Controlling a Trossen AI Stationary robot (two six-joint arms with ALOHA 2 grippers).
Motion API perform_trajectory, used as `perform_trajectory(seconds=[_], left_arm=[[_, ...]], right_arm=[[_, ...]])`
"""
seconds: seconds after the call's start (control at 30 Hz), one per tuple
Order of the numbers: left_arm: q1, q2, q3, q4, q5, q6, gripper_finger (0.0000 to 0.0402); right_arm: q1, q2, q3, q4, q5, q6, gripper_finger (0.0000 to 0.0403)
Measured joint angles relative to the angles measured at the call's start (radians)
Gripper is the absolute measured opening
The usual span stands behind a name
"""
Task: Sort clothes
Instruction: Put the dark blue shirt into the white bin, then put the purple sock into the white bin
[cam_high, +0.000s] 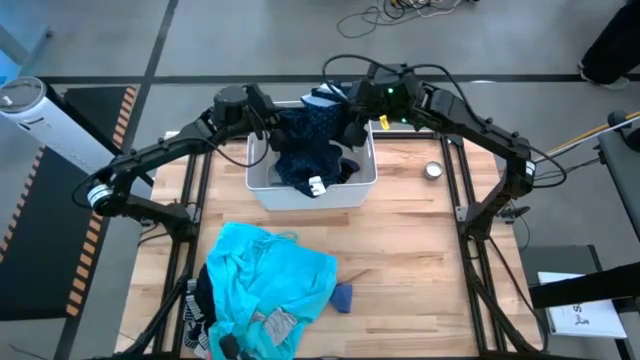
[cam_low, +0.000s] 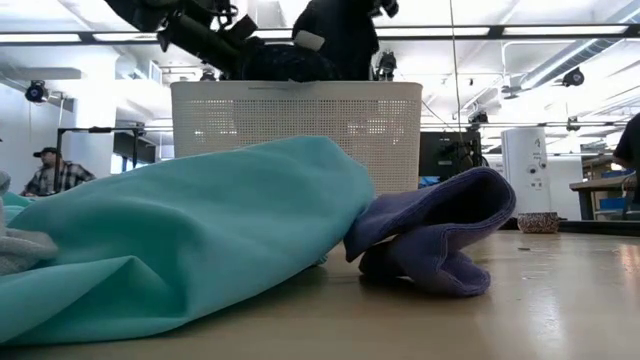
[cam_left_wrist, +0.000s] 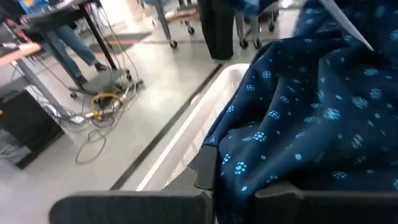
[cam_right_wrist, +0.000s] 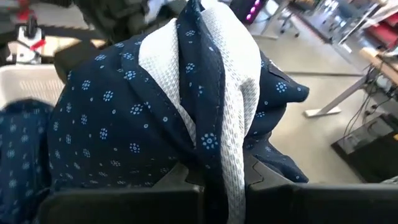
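A dark blue dotted garment (cam_high: 310, 140) with a white mesh lining hangs over the white ribbed bin (cam_high: 262, 182) at the table's far middle, and its lower part lies in the bin. My left gripper (cam_high: 268, 128) is shut on its left side and my right gripper (cam_high: 352, 122) on its right side. A large turquoise garment (cam_high: 270, 285) lies heaped at the near left, with a small grey piece (cam_high: 282, 324) on its near edge and a small blue cloth (cam_high: 343, 296) beside it. The navy lettered garment does not plainly show. My left gripper pinches a bunched part of the dotted garment's left side (cam_left_wrist: 245, 171) between its two fingers, above the bin's far left rim. The cloth spreads away beyond the fingers; how many layers I cannot tell. My right gripper pinches a gathered fold of the dotted garment (cam_right_wrist: 208, 146) between its two fingers, several layers with the white mesh lining (cam_right_wrist: 239, 81) turned outward. The cloth stands bunched beyond the fingers and drapes to both sides.
A small metal bowl (cam_high: 433, 170) stands to the right of the bin. A dark striped cloth (cam_high: 195, 312) lies under the turquoise heap at the near left edge. Bare wood lies right of the heap. A person (cam_low: 45, 172) sits in the room behind.
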Motion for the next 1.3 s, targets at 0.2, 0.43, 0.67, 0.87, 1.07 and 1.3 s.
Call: perform_trajectory(seconds=[0.2, 0.43, 0.67, 0.87, 1.07, 1.3], left_arm=[[0.0, -0.049, 0.0, -0.108, 0.0, 0.004, 0.0028], [0.0, -0.13, 0.001, -0.148, -0.001, 0.002, 0.0118], [0.0, -0.205, 0.002, -0.195, -0.004, -0.016, 0.0218], [-0.002, -0.256, 0.002, -0.231, -0.001, -0.022, 0.0205], [-0.008, -0.287, 0.002, -0.237, 0.072, -0.041, 0.0115], [-0.032, -0.308, -0.033, -0.256, 0.116, -0.043, 0.0007]], right_arm=[[-0.025, 0.0, -0.077, 0.024, -0.041, 0.013, 0.0002], [-0.059, 0.0, -0.144, 0.054, -0.126, 0.024, 0.0003], [-0.065, 0.0, -0.158, 0.067, -0.152, 0.084, 0.0057], [-0.06, 0.011, -0.158, 0.078, -0.229, 0.122, 0.0162], [-0.054, 0.083, -0.158, 0.075, -0.289, 0.125, 0.0234], [-0.056, 0.247, -0.159, 0.102, -0.301, 0.077, 0.0125]])
